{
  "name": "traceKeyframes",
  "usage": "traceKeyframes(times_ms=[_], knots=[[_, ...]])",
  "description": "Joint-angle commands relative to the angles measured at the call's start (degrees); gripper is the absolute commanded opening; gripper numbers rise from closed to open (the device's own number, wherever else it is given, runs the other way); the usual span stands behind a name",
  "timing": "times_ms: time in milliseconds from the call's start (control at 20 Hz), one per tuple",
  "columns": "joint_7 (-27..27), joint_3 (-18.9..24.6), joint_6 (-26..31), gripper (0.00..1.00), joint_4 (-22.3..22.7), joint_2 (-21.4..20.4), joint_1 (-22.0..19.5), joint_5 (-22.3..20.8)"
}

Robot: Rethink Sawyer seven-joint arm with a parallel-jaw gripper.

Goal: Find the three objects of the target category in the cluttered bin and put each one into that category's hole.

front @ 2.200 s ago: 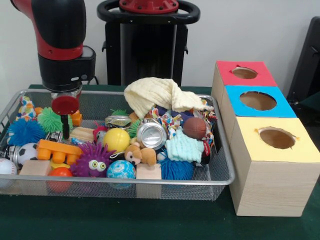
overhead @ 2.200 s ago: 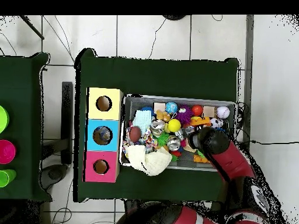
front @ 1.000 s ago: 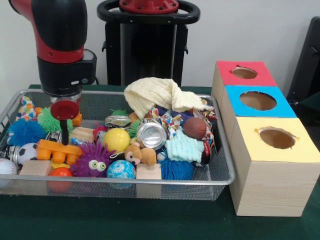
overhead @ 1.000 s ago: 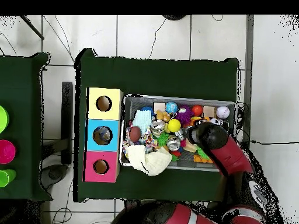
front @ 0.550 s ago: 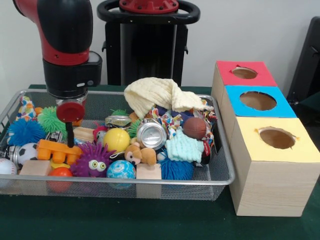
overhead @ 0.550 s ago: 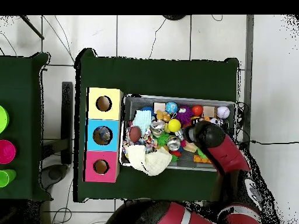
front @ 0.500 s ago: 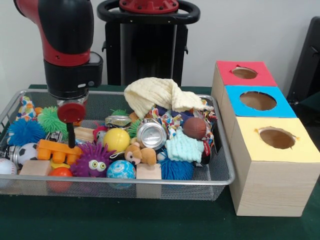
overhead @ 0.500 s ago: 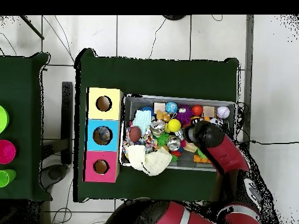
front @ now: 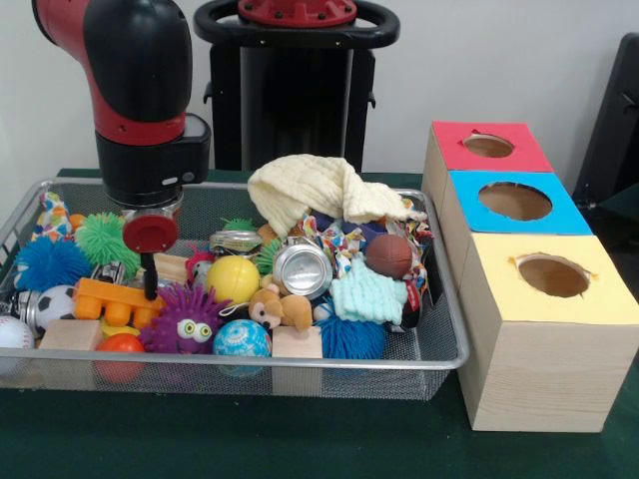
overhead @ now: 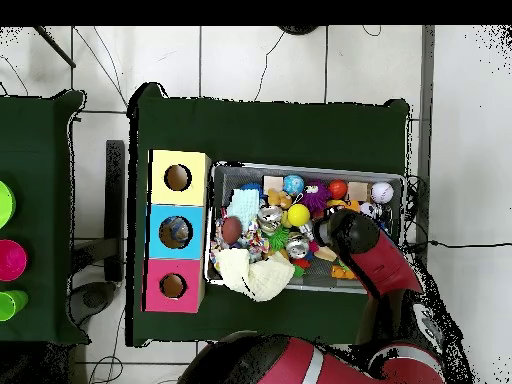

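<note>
A wire bin (front: 439, 351) holds a heap of toys. My gripper (front: 150, 283) hangs over its left part, its tip just above an orange toy block (front: 117, 300) and a purple spiky toy (front: 186, 321). Nothing shows held in it. Nearby lie a yellow ball (front: 233, 278), a soccer ball (front: 53, 304), a baseball (front: 12, 332) and a wooden block (front: 70, 335). Further right are a tin can (front: 303, 270), a brown ball (front: 388, 255) and a cream cloth (front: 315, 190). In the overhead view the arm (overhead: 352, 234) covers the gripper.
Three wooden boxes with holes stand right of the bin: red top (front: 489, 147) at the back, blue top (front: 515, 202) in the middle, yellow top (front: 552, 275) in front. Overhead they sit left of the bin rim (overhead: 310, 167), with the yellow one (overhead: 178, 178) uppermost.
The arm has slid to the right over the bin's left part in the front view, from above the green spiky ball to above the orange block. The toys lie as before.
</note>
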Motion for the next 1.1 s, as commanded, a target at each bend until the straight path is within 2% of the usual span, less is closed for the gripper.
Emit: traceKeyframes(times_ms=[50,550,1100], knots=[[12.21,3.74,-2.20,1.00,-0.48,3.54,-0.35,2.76],[11.43,4.97,-3.58,1.00,0.03,4.05,-1.40,2.61],[11.31,4.06,-1.01,1.00,2.10,0.61,-0.65,2.24]])
